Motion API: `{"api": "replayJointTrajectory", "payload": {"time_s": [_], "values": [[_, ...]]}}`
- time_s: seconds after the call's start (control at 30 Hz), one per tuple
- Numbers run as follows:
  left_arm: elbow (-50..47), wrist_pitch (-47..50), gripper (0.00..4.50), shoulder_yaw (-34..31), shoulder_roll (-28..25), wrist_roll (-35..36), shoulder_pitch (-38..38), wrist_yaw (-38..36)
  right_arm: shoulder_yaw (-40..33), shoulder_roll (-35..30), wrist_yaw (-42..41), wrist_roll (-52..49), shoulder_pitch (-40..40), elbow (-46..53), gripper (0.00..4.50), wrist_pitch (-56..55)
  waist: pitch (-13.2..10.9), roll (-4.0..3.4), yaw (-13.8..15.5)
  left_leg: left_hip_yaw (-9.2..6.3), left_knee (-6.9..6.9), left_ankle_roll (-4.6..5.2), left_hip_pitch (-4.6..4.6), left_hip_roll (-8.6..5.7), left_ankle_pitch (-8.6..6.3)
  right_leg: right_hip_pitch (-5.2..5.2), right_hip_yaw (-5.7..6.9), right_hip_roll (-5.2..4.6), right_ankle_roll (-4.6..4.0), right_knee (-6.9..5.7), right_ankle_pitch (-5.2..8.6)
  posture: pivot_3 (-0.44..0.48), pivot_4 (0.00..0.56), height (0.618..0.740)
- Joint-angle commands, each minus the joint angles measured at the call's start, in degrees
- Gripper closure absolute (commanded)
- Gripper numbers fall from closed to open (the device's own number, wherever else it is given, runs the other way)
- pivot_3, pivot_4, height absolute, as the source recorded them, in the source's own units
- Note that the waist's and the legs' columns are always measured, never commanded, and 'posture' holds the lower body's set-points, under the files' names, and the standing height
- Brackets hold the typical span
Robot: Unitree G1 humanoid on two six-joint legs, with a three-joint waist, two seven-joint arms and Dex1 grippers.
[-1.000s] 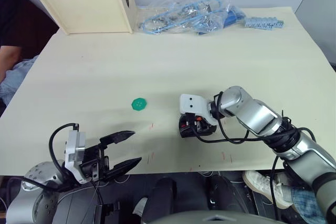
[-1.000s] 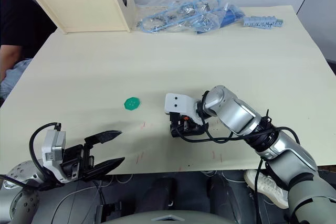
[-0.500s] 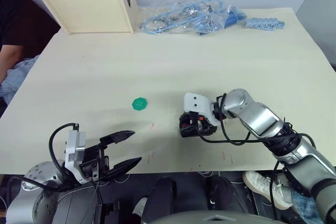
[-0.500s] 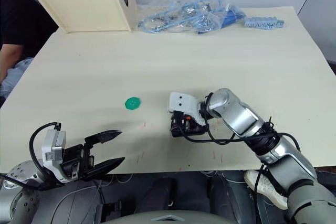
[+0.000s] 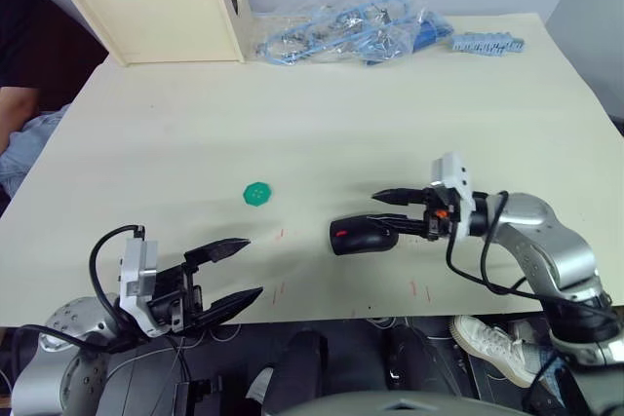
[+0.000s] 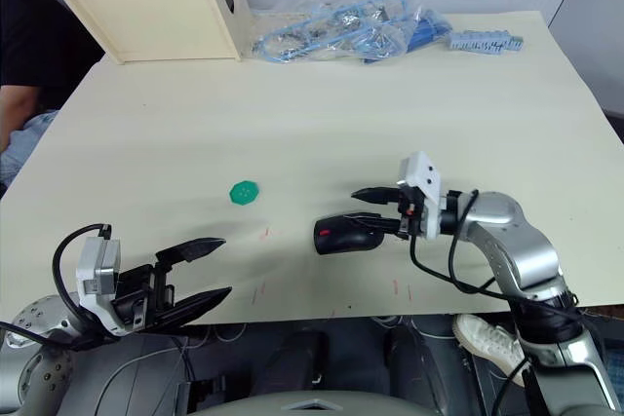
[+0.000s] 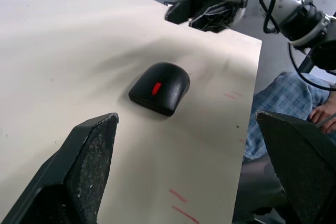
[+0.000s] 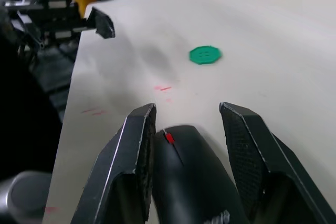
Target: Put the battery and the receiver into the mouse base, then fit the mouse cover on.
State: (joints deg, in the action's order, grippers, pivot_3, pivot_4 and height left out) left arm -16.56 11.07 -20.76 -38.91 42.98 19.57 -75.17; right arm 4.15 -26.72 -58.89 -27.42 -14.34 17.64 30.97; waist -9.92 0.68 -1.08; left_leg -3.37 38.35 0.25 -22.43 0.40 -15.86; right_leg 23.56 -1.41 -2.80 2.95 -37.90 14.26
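Left gripper [image 5: 226,270] hovers at the table's [image 5: 175,143] near edge, about seven o'clock, fingers spread wide and empty. Right gripper [image 5: 385,213], at four o'clock, has its fingers apart raised near the closed mouse [image 5: 362,237]; they do not touch it. At ten o'clock from the mouse lies a green disc [image 5: 257,194]. Farther off at twelve o'clock lie plastic bags [image 5: 351,28].
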Motion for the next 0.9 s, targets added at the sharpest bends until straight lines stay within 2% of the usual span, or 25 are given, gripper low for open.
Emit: {"api": "replayJointTrajectory", "payload": {"time_s": [0.03,0.33,0.5,0.63,0.7,0.9], "values": [[-0.9,0.2,0.0,-0.9,-0.4,0.9,-0.2,-0.2,-1.5,1.5,2.1,-2.3,0.8,1.9,2.49,-1.8,0.0,-0.02,-0.1,-0.01,0.0,0.0,0.0,0.0,0.0,0.01,-0.04,0.0,0.0,-0.02,0.0,0.0,0.15,0.74],[-1.0,0.2,0.0,-1.1,-0.3,0.9,-0.2,-0.4,0.6,9.1,5.8,2.7,7.9,-7.8,2.49,-15.4,0.0,0.0,0.1,0.02,0.01,0.0,0.02,-0.03,0.0,0.0,-0.1,-0.03,0.03,0.0,-0.01,0.0,0.15,0.74],[-1.1,0.2,0.0,-1.0,-0.2,0.8,0.0,-0.3,6.7,8.4,4.8,10.7,10.7,-16.3,2.49,-23.3,0.0,0.02,-0.1,0.06,-0.01,0.0,0.1,0.01,0.0,0.0,-0.13,0.0,0.01,-0.02,0.0,0.0,0.15,0.74],[-1.1,0.3,0.0,-0.8,-0.1,0.6,-0.1,-0.1,8.5,7.6,5.3,13.8,10.7,-22.3,2.49,-26.4,0.2,0.15,-0.7,0.2,-0.15,0.0,0.73,0.05,-0.01,-0.54,-0.14,0.02,-0.07,0.02,0.07,0.0,0.15,0.74],[-1.1,0.3,0.0,-0.8,-0.1,0.5,-0.1,0.1,7.7,7.9,5.5,12.6,10.5,-22.5,2.49,-27.2,0.4,0.28,-1.1,0.19,-0.17,0.0,0.79,0.12,-0.01,-0.57,-0.13,0.1,-0.13,0.02,0.11,0.0,0.15,0.74],[-1.4,1.6,0.0,-1.4,1.6,1.7,-0.2,3.5,0.6,7.4,6.1,2.0,10.7,-12.1,2.49,-23.7,0.4,0.2,-0.9,0.04,-0.16,0.0,0.7,0.11,-0.01,-0.55,-0.14,0.07,-0.12,0.02,0.1,0.0,0.15,0.74]]}}
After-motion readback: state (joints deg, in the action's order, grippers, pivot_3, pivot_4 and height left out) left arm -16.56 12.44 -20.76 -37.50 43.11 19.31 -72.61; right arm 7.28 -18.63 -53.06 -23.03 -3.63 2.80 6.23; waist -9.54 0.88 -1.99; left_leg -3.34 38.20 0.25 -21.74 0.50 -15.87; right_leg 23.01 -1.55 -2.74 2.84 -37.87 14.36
